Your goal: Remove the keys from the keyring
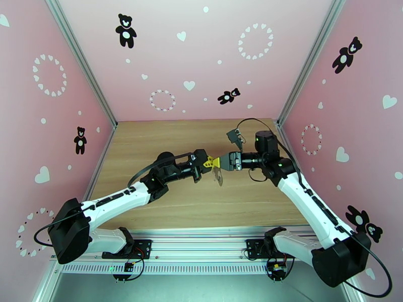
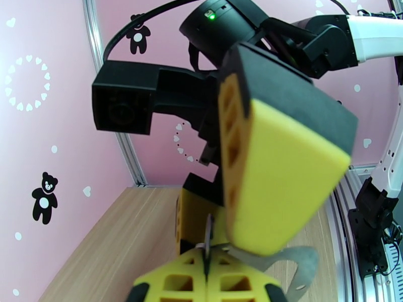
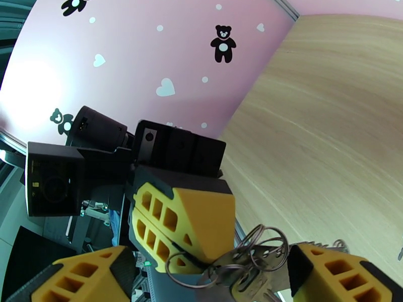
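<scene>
Wood tabletop (image 1: 151, 147) under keyring (image 3: 254, 247) in left hand (image 1: 210, 161)

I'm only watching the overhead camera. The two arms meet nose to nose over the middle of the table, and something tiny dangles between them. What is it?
Observer: The right wrist camera shows it close up: a bunch of metal keys on thin wire loops, the keyring.
Visitor: Which arm is holding it?
Observer: The left one. Its yellow fingers are pinched shut on a thin flat piece of the bunch, seemingly a key.
Visitor: And the right arm?
Observer: Its fingers stand wide apart, one on each side of the bunch, closed on nothing.
</scene>
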`<act>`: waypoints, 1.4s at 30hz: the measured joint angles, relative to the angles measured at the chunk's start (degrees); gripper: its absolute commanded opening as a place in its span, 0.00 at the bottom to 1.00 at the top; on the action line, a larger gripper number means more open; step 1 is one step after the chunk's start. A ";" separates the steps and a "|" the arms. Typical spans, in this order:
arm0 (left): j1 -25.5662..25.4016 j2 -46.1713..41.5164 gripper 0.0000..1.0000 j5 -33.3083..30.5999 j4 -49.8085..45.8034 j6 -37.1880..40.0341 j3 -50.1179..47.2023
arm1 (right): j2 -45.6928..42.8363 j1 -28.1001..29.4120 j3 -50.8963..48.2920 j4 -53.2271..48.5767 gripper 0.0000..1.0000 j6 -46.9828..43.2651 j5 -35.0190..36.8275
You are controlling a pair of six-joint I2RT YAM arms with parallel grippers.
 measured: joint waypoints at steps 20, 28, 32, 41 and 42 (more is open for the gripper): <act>0.76 -0.11 0.00 1.70 -1.90 0.87 0.11 | -5.09 -2.51 -0.15 -0.28 0.89 1.53 -0.74; 0.94 -0.09 0.00 4.20 -2.54 0.87 1.03 | -4.63 -2.89 -1.81 2.62 0.99 0.87 -1.29; 0.94 0.00 0.00 4.52 -2.49 0.87 2.64 | -3.82 -1.31 -2.08 2.84 0.99 0.61 -1.31; 0.94 1.18 0.00 4.57 -3.15 0.92 4.59 | -3.58 0.09 -2.95 3.30 0.99 1.05 -1.77; 0.94 1.18 0.00 4.57 -3.30 0.92 4.59 | -3.91 0.09 -2.95 3.30 0.99 1.16 -1.77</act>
